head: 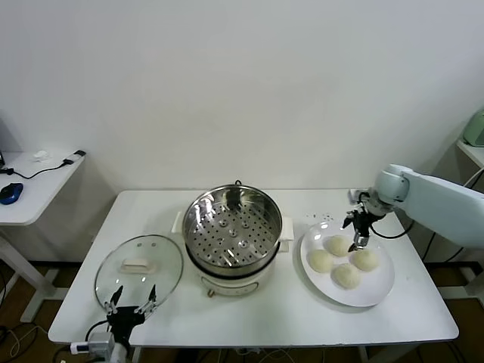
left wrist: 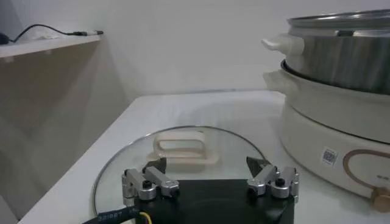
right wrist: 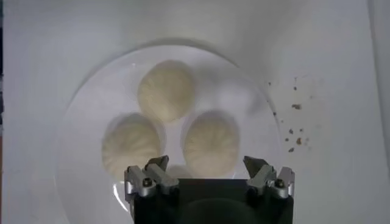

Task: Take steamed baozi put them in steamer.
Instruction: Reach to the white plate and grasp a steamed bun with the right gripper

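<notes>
On the white table the steamer stands at the middle, its shiny pot uncovered, so the perforated tray inside shows bare. Its white base and a side handle also show in the left wrist view. The glass lid with a white handle lies flat on the table toward the left front corner, just beside the steamer.

A flat white plate sits toward the right edge of the table, near the steamer, and carries the four steamed baozi clustered close together. In the right wrist view, three of the buns show fully and the fourth is mostly hidden behind the fingers.

The right end effector hangs over the plate, pointing down above the back buns, its fingers spread wide and grasping nothing; the right wrist view shows it with its two fingertips well apart above the buns.

The left end effector is parked low at the front left edge of the table, over the near rim of the lid, also released and holding nothing; the left wrist view shows it above the glass.
</notes>
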Robot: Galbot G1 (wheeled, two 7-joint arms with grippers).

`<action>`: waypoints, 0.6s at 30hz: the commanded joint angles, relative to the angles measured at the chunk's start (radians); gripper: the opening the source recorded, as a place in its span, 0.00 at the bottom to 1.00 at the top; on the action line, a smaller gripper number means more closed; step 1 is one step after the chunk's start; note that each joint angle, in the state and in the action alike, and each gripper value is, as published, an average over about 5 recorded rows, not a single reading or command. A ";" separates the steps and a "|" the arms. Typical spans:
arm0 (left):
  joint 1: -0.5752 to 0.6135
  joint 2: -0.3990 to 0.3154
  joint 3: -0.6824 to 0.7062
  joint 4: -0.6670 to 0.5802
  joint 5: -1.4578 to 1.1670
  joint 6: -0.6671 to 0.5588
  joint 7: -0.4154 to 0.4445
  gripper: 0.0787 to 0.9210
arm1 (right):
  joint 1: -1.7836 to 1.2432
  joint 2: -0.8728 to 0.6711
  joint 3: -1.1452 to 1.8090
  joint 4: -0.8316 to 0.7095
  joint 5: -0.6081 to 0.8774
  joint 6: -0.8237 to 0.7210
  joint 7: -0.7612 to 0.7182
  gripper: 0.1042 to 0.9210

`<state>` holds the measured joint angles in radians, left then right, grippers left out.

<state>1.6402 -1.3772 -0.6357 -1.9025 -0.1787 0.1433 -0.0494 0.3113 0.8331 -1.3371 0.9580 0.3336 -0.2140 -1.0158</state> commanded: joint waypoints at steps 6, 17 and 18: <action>0.001 0.005 0.000 0.008 -0.005 -0.006 0.000 0.88 | -0.073 0.115 0.003 -0.146 -0.040 0.013 0.026 0.88; 0.006 0.007 -0.001 -0.002 -0.007 -0.007 -0.001 0.88 | -0.091 0.124 0.034 -0.129 -0.068 0.014 0.050 0.79; 0.007 0.007 -0.001 -0.003 -0.006 -0.008 -0.001 0.88 | -0.091 0.120 0.036 -0.121 -0.067 0.013 0.051 0.77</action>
<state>1.6438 -1.3707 -0.6368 -1.9010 -0.1859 0.1364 -0.0496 0.2359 0.9319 -1.3138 0.8454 0.2798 -0.2027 -0.9791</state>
